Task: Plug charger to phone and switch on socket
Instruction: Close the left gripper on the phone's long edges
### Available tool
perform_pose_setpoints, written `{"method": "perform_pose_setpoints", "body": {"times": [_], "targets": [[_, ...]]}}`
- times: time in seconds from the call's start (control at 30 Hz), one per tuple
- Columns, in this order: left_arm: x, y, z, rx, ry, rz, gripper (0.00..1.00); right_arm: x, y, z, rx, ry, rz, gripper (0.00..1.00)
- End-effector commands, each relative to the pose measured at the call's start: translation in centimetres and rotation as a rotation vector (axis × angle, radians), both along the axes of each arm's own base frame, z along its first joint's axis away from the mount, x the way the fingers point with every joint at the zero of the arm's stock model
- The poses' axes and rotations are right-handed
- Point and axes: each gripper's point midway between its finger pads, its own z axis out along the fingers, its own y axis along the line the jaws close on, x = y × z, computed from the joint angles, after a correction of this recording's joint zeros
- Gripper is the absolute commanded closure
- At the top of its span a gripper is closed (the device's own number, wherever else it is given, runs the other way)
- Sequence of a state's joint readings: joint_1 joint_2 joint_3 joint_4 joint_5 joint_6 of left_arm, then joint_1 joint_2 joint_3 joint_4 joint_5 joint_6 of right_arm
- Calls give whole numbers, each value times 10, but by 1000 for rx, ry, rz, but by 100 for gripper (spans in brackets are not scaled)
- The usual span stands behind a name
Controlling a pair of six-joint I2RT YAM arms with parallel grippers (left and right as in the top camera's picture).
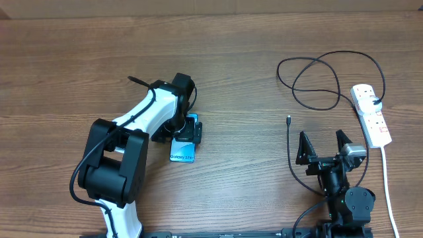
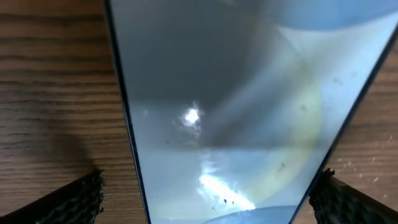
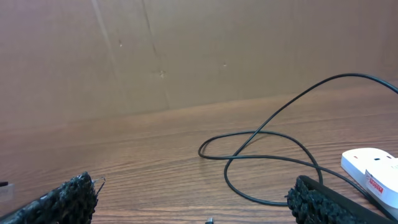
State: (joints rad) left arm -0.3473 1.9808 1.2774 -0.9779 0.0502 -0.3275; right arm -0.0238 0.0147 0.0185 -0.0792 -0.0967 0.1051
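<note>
The phone [image 1: 183, 153] lies flat on the wooden table, blue-white screen up, its far end under my left gripper [image 1: 190, 129]. In the left wrist view the phone's screen [image 2: 236, 93] fills the frame, and my left gripper [image 2: 211, 199] is open with one finger on each side of it. The charger [image 1: 317, 79] lies looped at the back right, its connector tip [image 1: 289, 119] just ahead of my right gripper [image 1: 324, 144], which is open and empty. The right wrist view shows that gripper [image 3: 193, 199], the cable loop [image 3: 267, 155] and the tip [image 3: 210, 219]. The socket [image 1: 371, 114] lies at the far right.
The socket's thick white cord [image 1: 388, 185] runs down the right side toward the front edge. The socket's end shows in the right wrist view [image 3: 373, 174]. A brown cardboard wall [image 3: 186, 50] stands behind the table.
</note>
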Motion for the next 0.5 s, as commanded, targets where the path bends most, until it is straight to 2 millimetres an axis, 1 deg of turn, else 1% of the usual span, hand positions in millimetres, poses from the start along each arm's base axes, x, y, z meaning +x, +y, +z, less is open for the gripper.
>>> {"method": "perform_pose_setpoints", "body": {"times": [0.0,0.1,0.13,0.23,0.47], "targets": [[3,-2,-6,19,-3,86,0,0,-1,-1,6,-6,-7,0],[4,-2,-6,26,-4,137,0,0,-1,-1,6,-6,-7,0],[3,-2,-6,27,-4,148,2,0,-1,-1,6,-6,-7,0],[4,-2,-6,30,-4,177,13,0,-1,-1,6,-6,-7,0],[3,-2,-6,34,-2,202,26,0,-1,-1,6,-6,-7,0]]}}
